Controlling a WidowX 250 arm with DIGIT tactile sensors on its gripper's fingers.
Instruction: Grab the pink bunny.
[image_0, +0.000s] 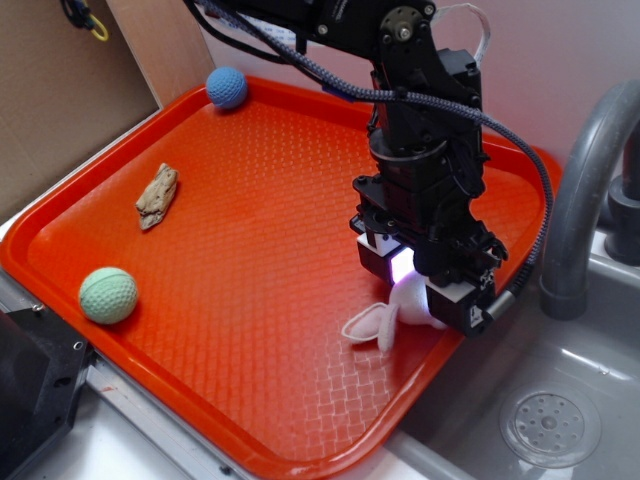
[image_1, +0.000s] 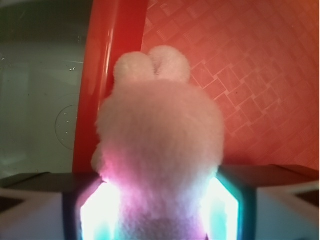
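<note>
The pink bunny (image_0: 385, 322) lies on the red tray (image_0: 250, 260) near its right edge, beside the sink. Its pale pink ears and part of its white body stick out from under my gripper (image_0: 425, 300) in the exterior view. In the wrist view the fuzzy pale pink bunny (image_1: 160, 135) fills the space between my two glowing pads (image_1: 95, 212). Both pads press against its sides. The gripper is down at tray level and shut on the bunny.
A mint green dimpled ball (image_0: 107, 295) sits at the tray's left edge. A tan rock-like piece (image_0: 158, 195) lies at the left. A blue ball (image_0: 227, 87) sits at the far corner. A metal sink (image_0: 540, 400) and grey faucet (image_0: 580, 200) are right of the tray.
</note>
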